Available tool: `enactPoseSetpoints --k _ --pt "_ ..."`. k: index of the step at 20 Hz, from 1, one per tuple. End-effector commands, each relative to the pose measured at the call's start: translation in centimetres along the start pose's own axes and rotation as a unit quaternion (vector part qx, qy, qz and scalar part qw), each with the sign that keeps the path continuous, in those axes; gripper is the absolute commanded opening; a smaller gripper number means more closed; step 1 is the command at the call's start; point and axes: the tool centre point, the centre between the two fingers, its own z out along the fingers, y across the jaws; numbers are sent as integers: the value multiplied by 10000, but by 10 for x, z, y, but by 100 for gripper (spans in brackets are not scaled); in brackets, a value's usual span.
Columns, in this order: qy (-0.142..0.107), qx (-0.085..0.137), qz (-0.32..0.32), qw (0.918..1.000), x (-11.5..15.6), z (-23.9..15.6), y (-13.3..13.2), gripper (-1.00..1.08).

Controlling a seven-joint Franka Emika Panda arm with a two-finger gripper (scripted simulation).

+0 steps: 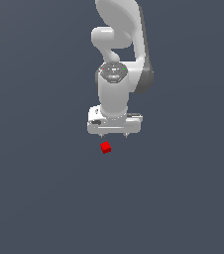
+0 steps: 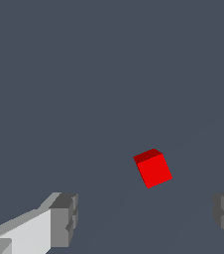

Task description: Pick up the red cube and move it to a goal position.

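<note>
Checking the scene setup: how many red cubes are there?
1. The cube lies just below the open hand in the exterior view, apart from its fingers. None seems hidden.

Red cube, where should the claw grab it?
Probably from above, pinching two opposite flat sides of the red cube. It sits turned a bit askew to the open claw, so twisting the wrist to square up with its faces should help. It is far narrower than the gap.

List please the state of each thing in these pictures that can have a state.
Small bright red cube: free, not gripped, apart from both fingers, turned at an angle to them.
White end effector: open, fingers spread wide, holding nothing, close to the cube.
White robot arm: bent, wrist pointing down.
</note>
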Motion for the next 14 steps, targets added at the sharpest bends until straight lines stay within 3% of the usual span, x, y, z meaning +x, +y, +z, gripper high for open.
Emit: enactPoseSetpoints --k 1,14 --pt "0 0 0 10000 0 0 0 100" --pt "22 -24 -532 9986 -8 37 10 100"
